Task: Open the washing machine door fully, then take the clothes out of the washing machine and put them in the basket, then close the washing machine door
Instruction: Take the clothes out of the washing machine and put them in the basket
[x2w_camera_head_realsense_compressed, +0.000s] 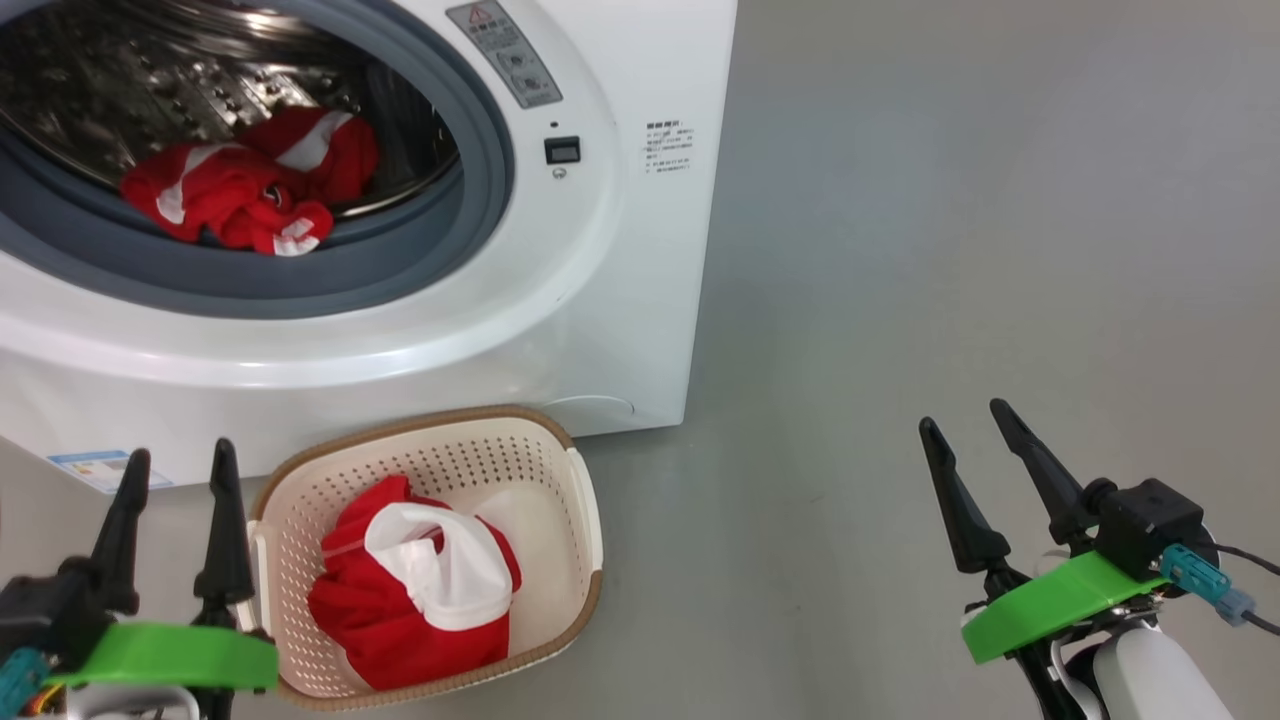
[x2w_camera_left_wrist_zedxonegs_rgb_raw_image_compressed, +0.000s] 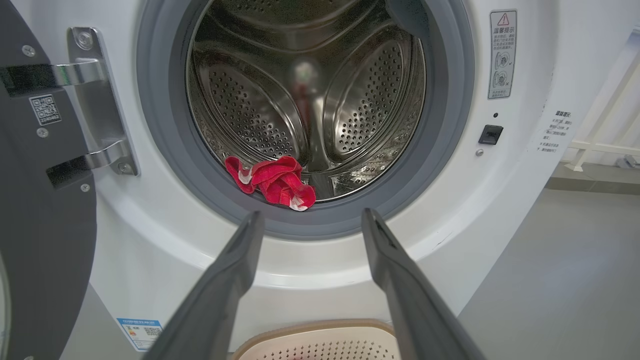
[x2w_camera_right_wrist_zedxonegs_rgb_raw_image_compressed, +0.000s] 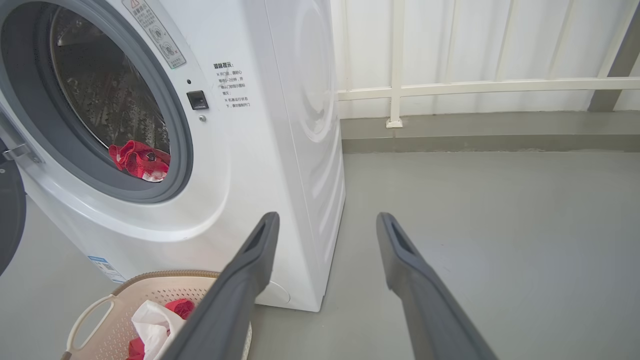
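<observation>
while the left gripper and the right gripper both stand fully open and hold nothing, the left hovers just beside the basket, the right over the floor. in the basket lies a red and white garment; more red clothes rest in the washing machine, its door swung open

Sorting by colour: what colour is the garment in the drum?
The garment is red with white parts; head view shows it best.

Washer at ten o'clock, red clothes in its drum; basket at seven; gripper spread, empty
</observation>
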